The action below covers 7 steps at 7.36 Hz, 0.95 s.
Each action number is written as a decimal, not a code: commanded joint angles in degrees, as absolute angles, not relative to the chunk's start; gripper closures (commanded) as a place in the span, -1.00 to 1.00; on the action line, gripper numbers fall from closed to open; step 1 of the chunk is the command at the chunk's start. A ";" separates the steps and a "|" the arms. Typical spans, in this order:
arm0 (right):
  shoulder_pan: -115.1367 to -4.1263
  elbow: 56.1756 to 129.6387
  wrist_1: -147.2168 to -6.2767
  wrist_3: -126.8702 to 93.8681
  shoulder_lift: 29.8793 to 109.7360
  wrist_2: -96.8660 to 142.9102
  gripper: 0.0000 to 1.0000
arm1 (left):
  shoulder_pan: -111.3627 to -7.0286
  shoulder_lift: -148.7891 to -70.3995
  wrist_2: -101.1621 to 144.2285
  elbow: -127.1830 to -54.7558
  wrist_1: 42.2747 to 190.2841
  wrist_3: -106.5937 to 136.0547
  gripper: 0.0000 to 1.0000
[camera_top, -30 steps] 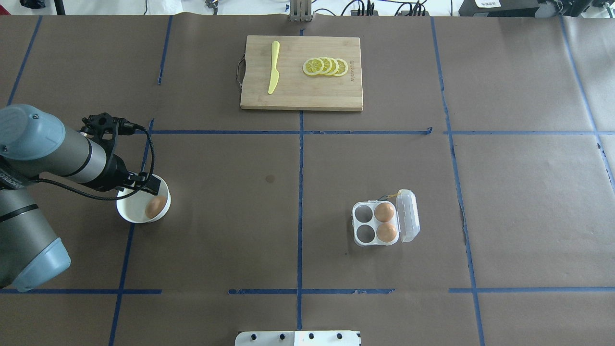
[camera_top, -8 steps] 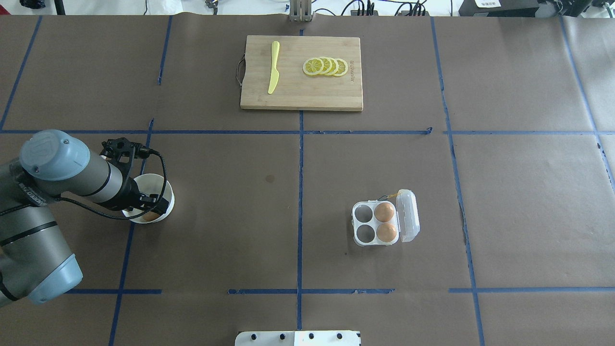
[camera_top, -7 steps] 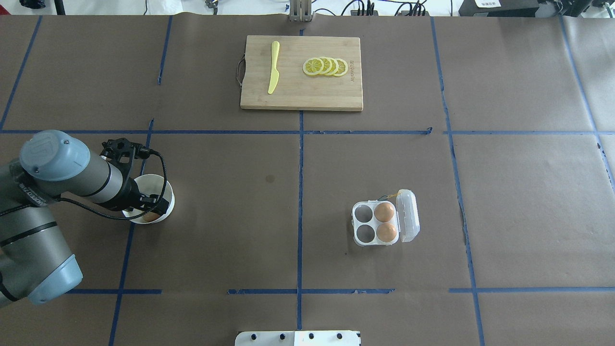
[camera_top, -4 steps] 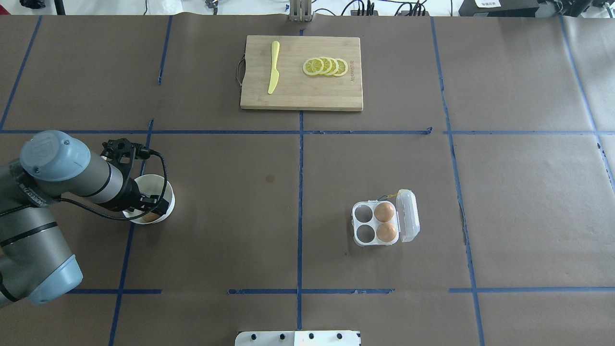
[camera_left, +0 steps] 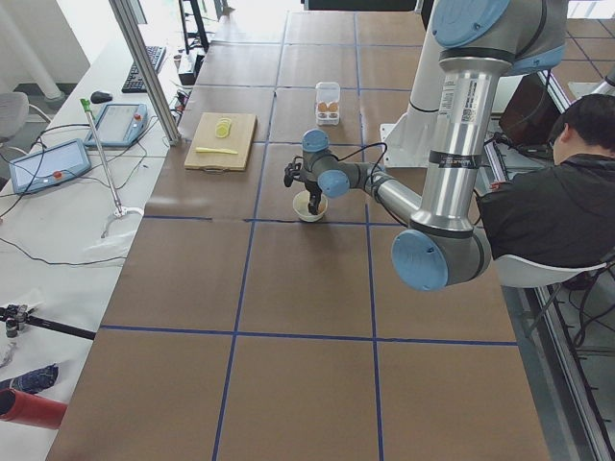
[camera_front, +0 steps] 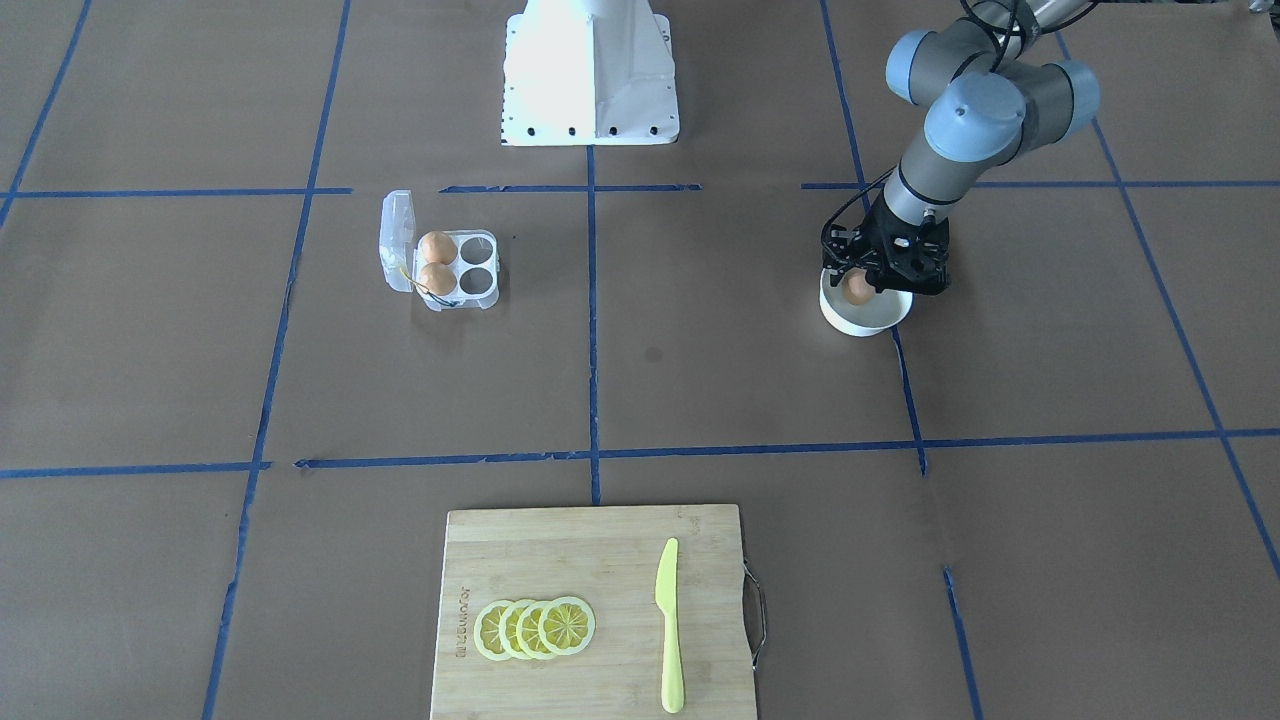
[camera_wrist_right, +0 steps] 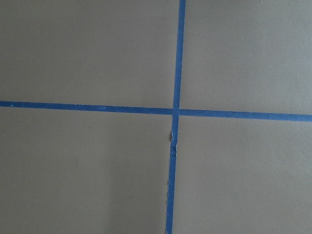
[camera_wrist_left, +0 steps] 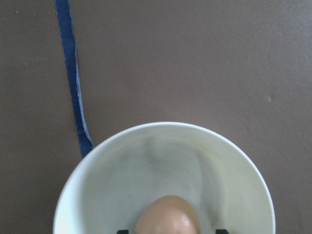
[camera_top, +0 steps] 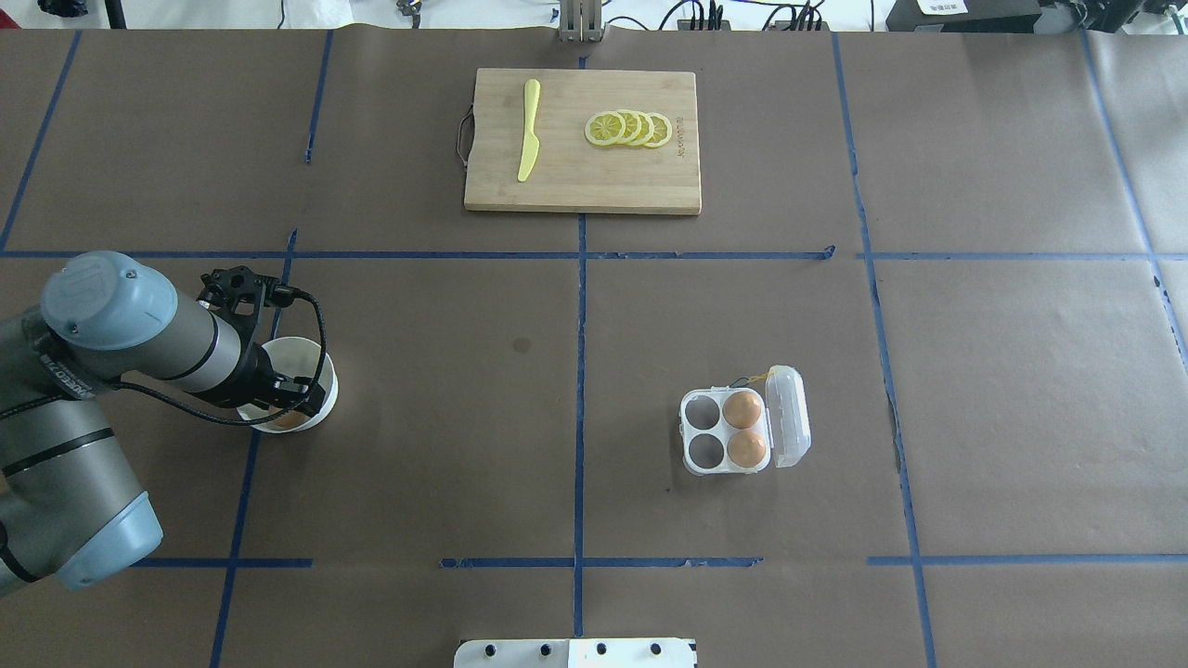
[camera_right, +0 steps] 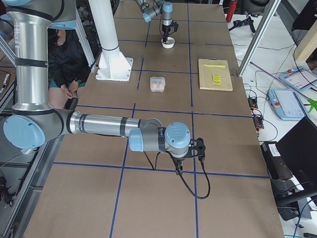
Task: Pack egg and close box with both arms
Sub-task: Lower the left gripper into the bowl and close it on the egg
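Left hand (camera_front: 870, 278) is down inside the white bowl (camera_wrist_left: 161, 126), with its fingers either side of the egg (camera_wrist_left: 167, 217). Wrist cam shows a strip of bowl between each black fingertip (camera_wrist_left: 123, 231) and the shell, so I'd call it spread, not pinching yet. For the grab I'd close slow and centred, squeeze just enough that the smooth shell doesn't squirt out, then lift straight up past the rim. After that it goes to the box (camera_top: 703, 450), which sits well apart on the bench (camera_top: 418, 464), lid open, two cells free. Annoying bit: the wrist cam cuts off the egg's lower half and most of the fingers, and from overhead the arm covers nearly all of the egg. Right hand (camera_right: 178, 158) only shows in a side view, so I can't tell whether it's spread or pressed together.
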<state>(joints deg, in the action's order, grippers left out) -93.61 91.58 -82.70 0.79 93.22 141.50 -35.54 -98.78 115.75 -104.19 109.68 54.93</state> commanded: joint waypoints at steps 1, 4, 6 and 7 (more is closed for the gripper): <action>-93.69 91.58 -82.71 0.70 93.25 141.50 -1.00 | -35.51 -98.79 115.66 -103.97 109.69 54.93 -0.30; -93.69 91.67 -82.71 0.79 93.25 141.50 -1.00 | -35.51 -98.96 115.75 -103.97 109.69 54.93 -0.20; -93.60 91.67 -82.71 0.79 93.25 141.59 -1.00 | -35.59 -98.97 115.58 -104.50 109.69 54.93 0.42; -93.60 91.58 -82.71 0.70 93.25 141.59 -1.00 | -35.77 -98.79 115.58 -104.94 109.60 55.02 0.66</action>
